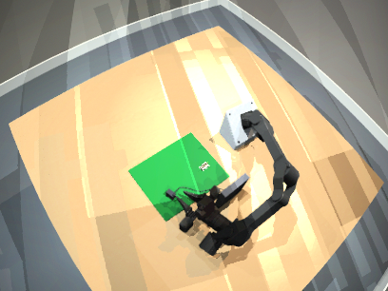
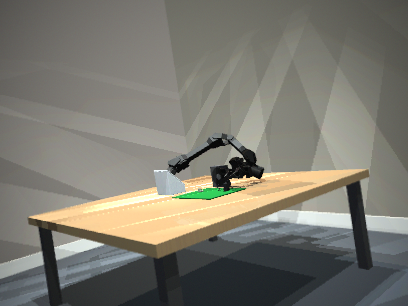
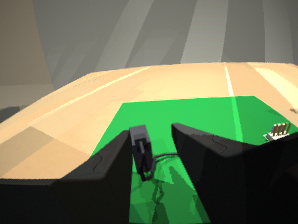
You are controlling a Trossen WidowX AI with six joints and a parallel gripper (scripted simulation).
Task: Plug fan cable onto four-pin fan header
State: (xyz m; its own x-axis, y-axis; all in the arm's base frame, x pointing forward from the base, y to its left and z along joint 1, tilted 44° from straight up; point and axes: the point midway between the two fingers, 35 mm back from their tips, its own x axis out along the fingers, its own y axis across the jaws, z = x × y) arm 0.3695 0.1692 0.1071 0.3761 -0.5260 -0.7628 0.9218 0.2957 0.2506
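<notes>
We see black parallel-jaw gripper (image 3: 154, 163) low over near edge of flat green circuit board (image 1: 166, 166). Small dark rectangular fan plug (image 3: 141, 151) with thin black cable lies on board just beyond open fingertips. Small white four-pin header (image 1: 204, 165) stands apart, unoccupied. Board lies on light wooden table (image 2: 280, 192).
</notes>
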